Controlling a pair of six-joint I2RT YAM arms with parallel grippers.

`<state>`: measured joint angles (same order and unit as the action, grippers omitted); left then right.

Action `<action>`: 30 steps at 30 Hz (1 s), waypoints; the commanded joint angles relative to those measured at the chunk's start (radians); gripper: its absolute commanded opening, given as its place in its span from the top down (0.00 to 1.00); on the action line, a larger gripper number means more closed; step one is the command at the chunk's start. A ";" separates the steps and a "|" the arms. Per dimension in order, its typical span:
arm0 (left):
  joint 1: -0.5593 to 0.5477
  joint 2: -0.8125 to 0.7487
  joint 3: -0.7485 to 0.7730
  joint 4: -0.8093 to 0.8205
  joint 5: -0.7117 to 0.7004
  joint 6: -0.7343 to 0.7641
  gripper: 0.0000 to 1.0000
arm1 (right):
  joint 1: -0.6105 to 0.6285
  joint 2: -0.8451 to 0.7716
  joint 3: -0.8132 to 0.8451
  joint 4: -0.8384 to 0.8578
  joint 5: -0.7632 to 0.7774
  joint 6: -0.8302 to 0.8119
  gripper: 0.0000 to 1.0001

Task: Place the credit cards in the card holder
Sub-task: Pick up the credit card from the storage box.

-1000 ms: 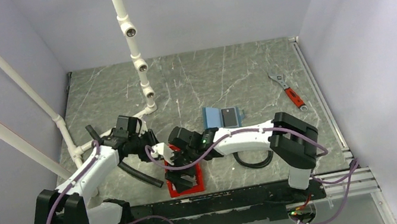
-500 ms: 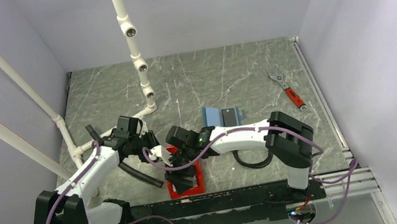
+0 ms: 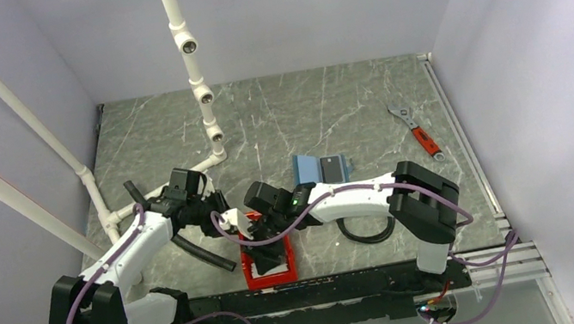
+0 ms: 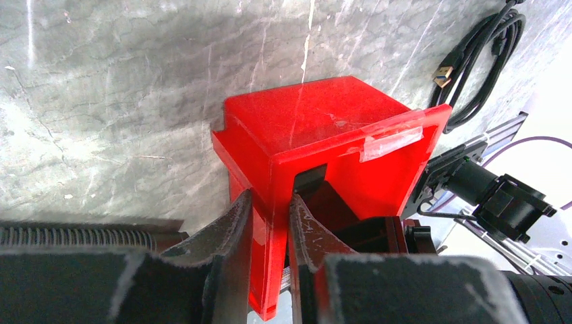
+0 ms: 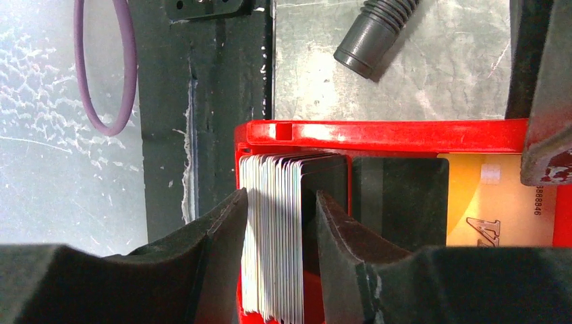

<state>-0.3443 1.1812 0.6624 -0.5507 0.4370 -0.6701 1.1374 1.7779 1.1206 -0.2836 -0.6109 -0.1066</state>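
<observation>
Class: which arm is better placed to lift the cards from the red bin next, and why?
Right: the right pincer straddles the whitish card stack in the red bin; the left pincer only clamps the bin's wall.

My claw point(image 4: 270, 202) is clamped on a thin wall of the red bin point(image 4: 317, 121), with one finger point(image 4: 229, 233) pressed to each face of the plastic. The bin's dark inside opens to the right of my grip. Ahead of my fingertips and to the right, a strip of clear tape point(image 4: 391, 138) lies along the rim. Grey marbled table point(image 4: 135, 88) spreads ahead and to my left. Far ahead on the right is a coiled black cable point(image 4: 482, 61) with a gold plug point(image 4: 442, 74). A black housing point(image 4: 499, 196) sits close at my right.
</observation>
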 commanded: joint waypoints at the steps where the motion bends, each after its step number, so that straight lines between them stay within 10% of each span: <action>1: 0.011 -0.019 0.051 0.098 -0.040 -0.017 1.00 | 0.021 -0.028 -0.017 -0.079 -0.104 0.035 0.58; 30: 0.011 -0.014 0.067 0.098 -0.058 -0.016 1.00 | -0.011 -0.066 -0.107 0.076 -0.205 0.125 0.74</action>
<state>-0.3477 1.1816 0.6643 -0.5625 0.4389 -0.6701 1.1046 1.7370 1.0443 -0.1772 -0.6659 -0.0460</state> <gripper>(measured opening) 0.224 0.295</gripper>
